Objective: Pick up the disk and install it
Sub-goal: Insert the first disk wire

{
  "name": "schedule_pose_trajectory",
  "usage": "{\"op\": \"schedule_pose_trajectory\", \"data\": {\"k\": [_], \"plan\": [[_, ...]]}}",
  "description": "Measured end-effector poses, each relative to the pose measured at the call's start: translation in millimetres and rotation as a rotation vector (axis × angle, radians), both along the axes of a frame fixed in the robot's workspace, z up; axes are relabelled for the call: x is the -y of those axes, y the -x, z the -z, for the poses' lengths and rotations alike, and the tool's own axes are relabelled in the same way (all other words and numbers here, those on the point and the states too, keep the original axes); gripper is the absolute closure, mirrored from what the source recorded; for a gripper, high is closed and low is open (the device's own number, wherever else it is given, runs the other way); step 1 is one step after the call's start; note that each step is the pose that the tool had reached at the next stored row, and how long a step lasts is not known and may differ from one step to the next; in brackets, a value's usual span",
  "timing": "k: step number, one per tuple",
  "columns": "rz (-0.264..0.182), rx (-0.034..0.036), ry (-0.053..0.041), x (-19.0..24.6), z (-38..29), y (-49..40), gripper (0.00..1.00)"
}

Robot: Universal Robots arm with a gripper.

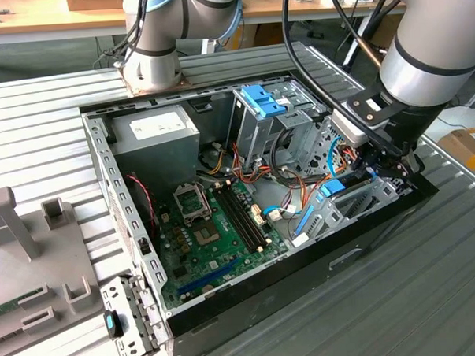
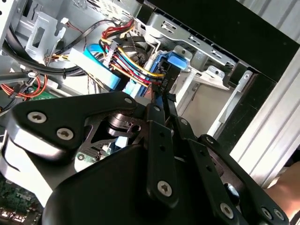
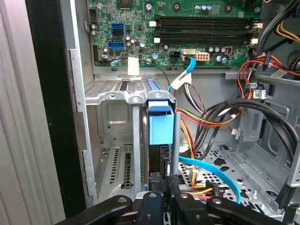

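Open PC case (image 1: 138, 253) lies on its side on the ribbed metal surface (image 1: 432, 296). The arm reaches into the case's drive-bay corner at the exterior view's right. Gripper (image 1: 376, 166) sits at the top edge of the drive cage (image 1: 365, 200), next to the black case wall.

The disk (image 3: 161, 123) stands on edge in the drive cage slot, blue rail and end tab facing the first wrist view. In the second wrist view the disk (image 2: 165, 70) shows its blue rail, just past the gripper (image 2: 161, 101) tips. Gripper (image 3: 161, 185) fingers are drawn together on the disk's near edge, clamping it.

Red, yellow and black power leads (image 2: 133, 61) and a blue data cable (image 3: 211, 171) run just beside the disk. Motherboard (image 1: 216, 226) with RAM slots (image 3: 206, 23) lies on the case floor, and the power supply (image 1: 155, 133) is at the far corner. Blue latch plate (image 1: 262, 100) tops the upper drive bay. Grey fixture blocks (image 1: 19, 227) stand on the surface at the exterior view's left, well apart from the gripper.
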State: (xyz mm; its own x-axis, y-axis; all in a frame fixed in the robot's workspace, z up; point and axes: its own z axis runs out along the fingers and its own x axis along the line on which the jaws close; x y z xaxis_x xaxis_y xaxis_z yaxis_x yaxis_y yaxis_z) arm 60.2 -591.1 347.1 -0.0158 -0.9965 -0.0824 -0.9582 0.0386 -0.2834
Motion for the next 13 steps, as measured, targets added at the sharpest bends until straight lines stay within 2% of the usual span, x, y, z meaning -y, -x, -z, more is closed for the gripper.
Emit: {"op": "schedule_pose_trajectory", "data": {"k": [1,2,3,4,5,8,9,10,11,12,13], "plan": [[0.0,0.0057,0.0271,-0.1,0.1,0.2,0.84],[0.0,0.0063,0.0317,0.0,0.1,0.0,0.84],[0.0,0.0075,0.0322,-0.1,0.2,1.1,0.84],[0.0,0.0138,0.0321,-0.1,2.0,4.0,0.84],[0.0,0.0151,0.0322,-0.1,2.6,4.5,0.84],[0.0,0.0154,0.0348,-4.8,3.0,4.9,0.84],[0.0,0.0155,0.0413,-5.8,3.1,4.9,0.84],[0.0,0.0159,0.0594,-6.3,3.2,5.0,0.84],[0.0,0.0164,0.087,-6.9,3.1,5.0,0.84],[0.0,0.0165,0.0998,-7.5,3.2,4.8,0.84],[0.0,0.0166,0.1002,-8.2,3.2,5.3,0.84]]}}
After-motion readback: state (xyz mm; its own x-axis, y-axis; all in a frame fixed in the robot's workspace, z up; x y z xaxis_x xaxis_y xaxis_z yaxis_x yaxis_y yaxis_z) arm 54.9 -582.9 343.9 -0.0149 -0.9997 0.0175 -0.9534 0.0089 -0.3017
